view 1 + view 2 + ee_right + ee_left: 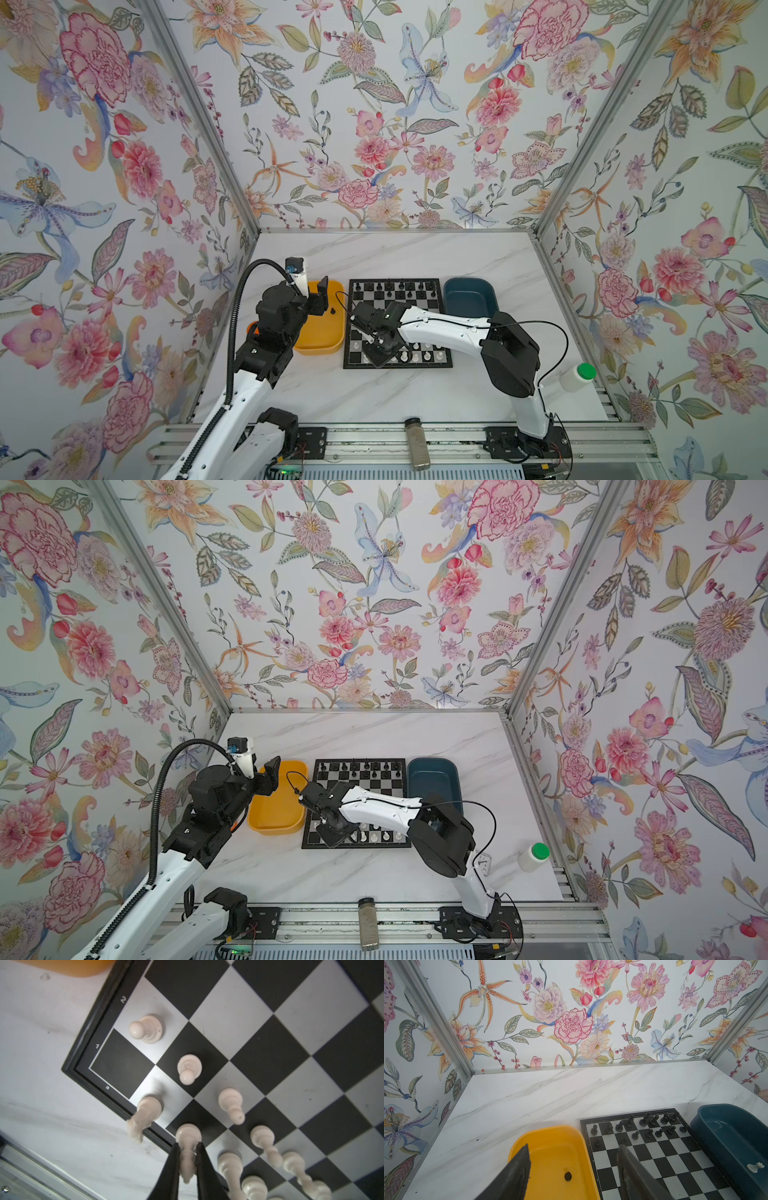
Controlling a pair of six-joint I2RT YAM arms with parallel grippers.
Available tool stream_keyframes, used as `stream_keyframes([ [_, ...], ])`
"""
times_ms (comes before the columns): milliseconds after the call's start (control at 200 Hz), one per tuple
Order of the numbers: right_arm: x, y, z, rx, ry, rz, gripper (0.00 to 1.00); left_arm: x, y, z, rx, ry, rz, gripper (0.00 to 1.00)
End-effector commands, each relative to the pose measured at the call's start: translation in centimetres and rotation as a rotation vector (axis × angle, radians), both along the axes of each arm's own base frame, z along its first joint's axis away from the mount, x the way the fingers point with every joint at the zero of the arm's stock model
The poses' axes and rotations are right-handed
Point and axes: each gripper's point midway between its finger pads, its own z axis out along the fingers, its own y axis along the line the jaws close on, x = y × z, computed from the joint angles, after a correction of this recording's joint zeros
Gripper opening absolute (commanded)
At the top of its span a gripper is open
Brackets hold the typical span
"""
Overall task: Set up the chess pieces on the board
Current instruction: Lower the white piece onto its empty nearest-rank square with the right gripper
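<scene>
Jaws, L gripper [573, 1147]: apart, empty, over yellow tray [546, 1128], which holds one black piece [568, 1176]. Board [675, 1159]: black pcs [650, 1122] on far rows, white pcs [230, 1103] on near rows. Jaws, R gripper [188, 1147]: closed on white piece [188, 1133], base on 3rd back-row square from corner. Blue tray [708, 1111]: holds white rook [756, 1167]. Step, prob.: seating that piece. Next needs clean release and straight lift, since neighbours stand close. Held piece's type unclear. R arm hides near-left squares in both top views.

- white marble table [415, 257], walled left, far and right
- board [432, 305] flat, centre
- yellow tray [320, 345] just left of board
- dark blue tray [469, 299] just right of board, far end
- white bottle [575, 378], green cap, near-right edge, well apart
</scene>
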Motion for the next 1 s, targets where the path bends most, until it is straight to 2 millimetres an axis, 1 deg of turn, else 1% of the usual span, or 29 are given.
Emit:
stream_keyframes([
  [0, -0.1, -0.4, -0.9, -0.039, 0.01, 0.002, 0.19, -0.2, 0.0, -0.1, 0.003, -0.005, 0.004, 0.68],
  [325, -0.1, -0.3, -0.5, -0.03, 0.003, 0.003, 0.24, -0.2, 0.0, -0.1, 0.002, -0.006, 0.002, 0.68],
  [996, 0.1, 0.0, 2.0, 0.031, -0.006, -0.004, 0.29, -0.2, 0.0, -0.2, 0.004, -0.003, 0.004, 0.68],
])
